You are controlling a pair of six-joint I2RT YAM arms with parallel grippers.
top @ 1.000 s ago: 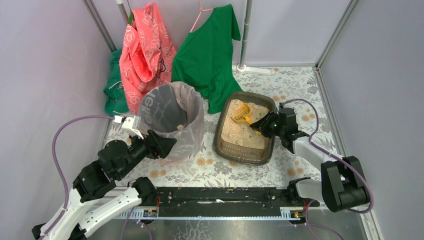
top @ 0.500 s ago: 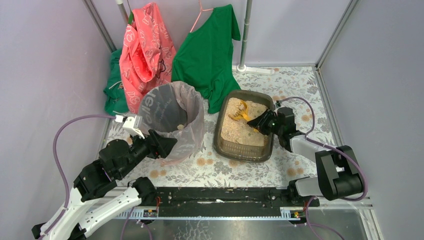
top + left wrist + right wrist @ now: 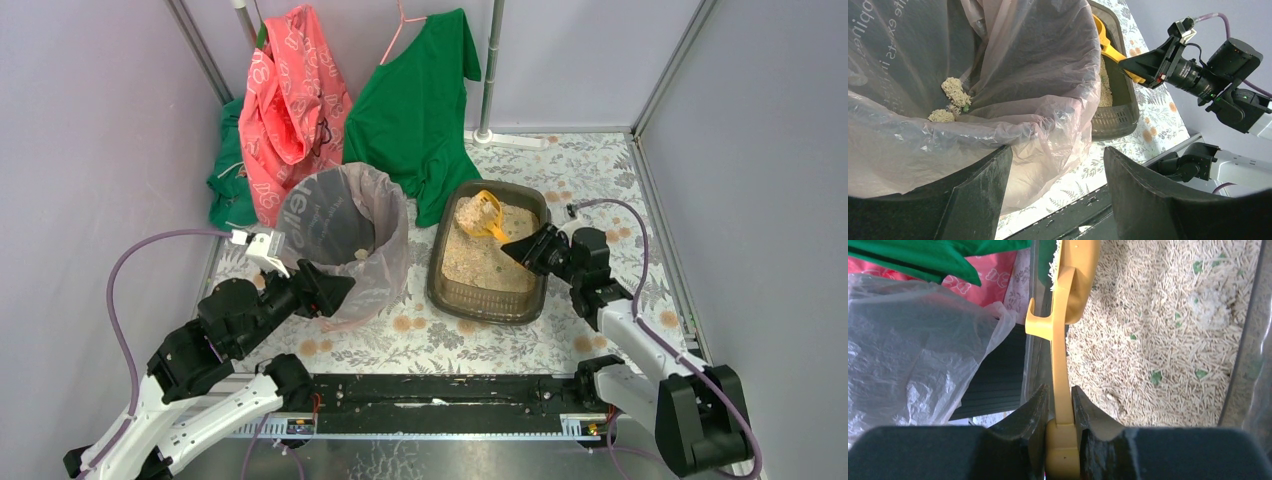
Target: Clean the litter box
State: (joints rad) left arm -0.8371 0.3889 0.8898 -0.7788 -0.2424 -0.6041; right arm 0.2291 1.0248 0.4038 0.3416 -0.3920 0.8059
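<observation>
From above, on the table [image 3: 585, 165] with its flowery cloth, the litter box [image 3: 487, 306] sits in the middle, a bit to the right. It has sandy litter [image 3: 480, 265] inside. Just left of it stands a round bin [image 3: 300, 215] lined with a thin plastic bag [image 3: 378, 262]. The right claw [image 3: 515, 248] reaches over the box and is closed on the handle of a yellow scoop [image 3: 483, 214]. The scoop is full of litter and is over the far end of the box. The left claw [image 3: 328, 287] is at the near side of the bin. A green shirt [image 3: 415, 100] and a pink cloth [image 3: 295, 100] hang at the back.

From the left wrist, the left claw's two dark fingers [image 3: 973, 200] are wide apart with nothing pinched between them. The edge of the bag bulges just past them. I cannot tell if they touch it. Two pale clumps [image 3: 954, 90] lie inside the bag. The litter box is past the bag, and the right claw holds the scoop above it.

From the right wrist, the two fingers squeeze the thin yellow handle tight from both sides. The scoop's bowl is up by the left wall of the box. Below it the litter is pale little sticks with a few green bits. The bag is to the left, outside the box.
</observation>
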